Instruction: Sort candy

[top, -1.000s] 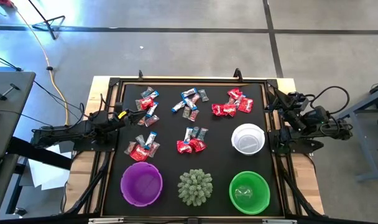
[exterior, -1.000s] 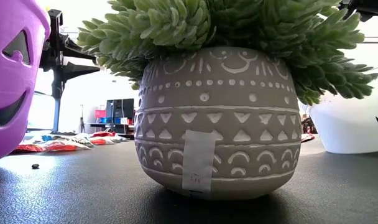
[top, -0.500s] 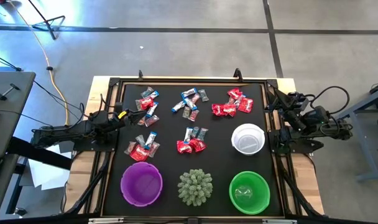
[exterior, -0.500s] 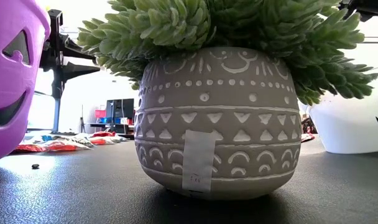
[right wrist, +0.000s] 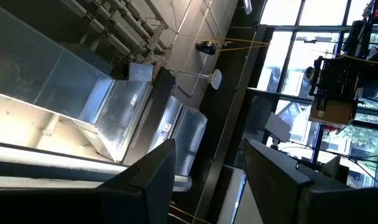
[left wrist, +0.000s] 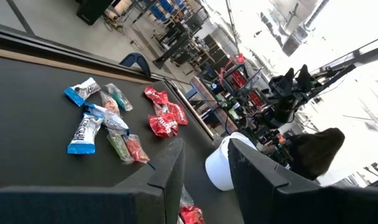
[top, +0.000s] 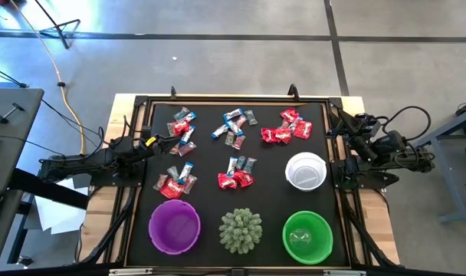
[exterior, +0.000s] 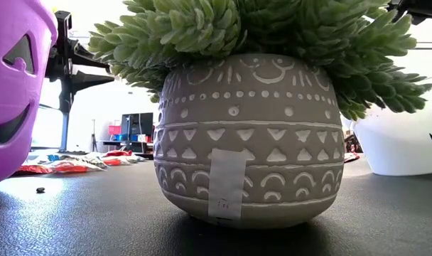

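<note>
Small wrapped candy lies in several loose heaps on the black mat: red, blue-and-white and grey pieces at the far left [top: 182,123], far middle [top: 233,126], far right [top: 287,126], middle left [top: 177,180] and centre [top: 237,175]. The left wrist view shows some of this candy [left wrist: 102,121] beyond the fingers. My left gripper [top: 155,142] waits open at the mat's left edge, level, with nothing between its fingers [left wrist: 170,168]. My right gripper [top: 342,127] waits open at the right edge, tilted up toward the ceiling, holding nothing.
Along the near side stand a purple bowl [top: 174,226], a spiky pale-green plant in a grey pot [top: 241,230] and a green bowl [top: 307,236]. A white bowl [top: 305,170] sits at the right. The pot [exterior: 244,142] blocks most of the low view.
</note>
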`<state>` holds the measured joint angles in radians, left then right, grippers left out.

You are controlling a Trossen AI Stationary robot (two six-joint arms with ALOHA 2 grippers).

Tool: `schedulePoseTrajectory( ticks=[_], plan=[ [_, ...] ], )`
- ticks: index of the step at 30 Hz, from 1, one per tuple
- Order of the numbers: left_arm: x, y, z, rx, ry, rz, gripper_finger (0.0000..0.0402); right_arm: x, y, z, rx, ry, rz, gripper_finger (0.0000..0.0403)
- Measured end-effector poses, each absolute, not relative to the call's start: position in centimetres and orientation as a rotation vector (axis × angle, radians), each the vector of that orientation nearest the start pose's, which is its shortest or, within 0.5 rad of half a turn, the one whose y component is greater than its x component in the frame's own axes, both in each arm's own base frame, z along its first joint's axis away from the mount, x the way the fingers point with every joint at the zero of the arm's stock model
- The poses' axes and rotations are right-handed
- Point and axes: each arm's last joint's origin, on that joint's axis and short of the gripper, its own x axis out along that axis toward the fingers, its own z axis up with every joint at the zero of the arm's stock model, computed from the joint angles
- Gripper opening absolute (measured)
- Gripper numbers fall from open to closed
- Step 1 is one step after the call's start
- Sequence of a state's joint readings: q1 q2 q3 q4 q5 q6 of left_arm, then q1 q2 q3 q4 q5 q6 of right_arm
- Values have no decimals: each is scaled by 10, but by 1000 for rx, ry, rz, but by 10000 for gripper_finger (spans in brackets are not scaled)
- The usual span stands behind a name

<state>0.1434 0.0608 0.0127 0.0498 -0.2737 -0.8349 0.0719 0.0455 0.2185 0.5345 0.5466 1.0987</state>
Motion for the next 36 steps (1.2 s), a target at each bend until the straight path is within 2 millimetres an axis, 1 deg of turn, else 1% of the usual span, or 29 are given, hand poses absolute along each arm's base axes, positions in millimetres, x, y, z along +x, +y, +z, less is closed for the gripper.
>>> schedulePoseTrajectory(
  ticks=[5,10,16,20,26,36],
  plan=[
    [98,22,168,-824,-176,391,110,59,-11,277,1250,-876,-35,183],
    [98,21,168,-925,-180,351,110,58,-11,277,1250,-876,-35,183],
    [98,21,168,-941,-183,351,110,58,-11,277,1250,-876,-35,183],
    [97,22,168,-886,-194,396,110,58,-11,277,1250,-876,-35,183],
    [97,22,168,-792,-177,407,110,58,-11,277,1250,-876,-35,183],
    [97,23,176,-650,-229,404,108,58,-11,277,1250,-876,-34,183]
  ],
)
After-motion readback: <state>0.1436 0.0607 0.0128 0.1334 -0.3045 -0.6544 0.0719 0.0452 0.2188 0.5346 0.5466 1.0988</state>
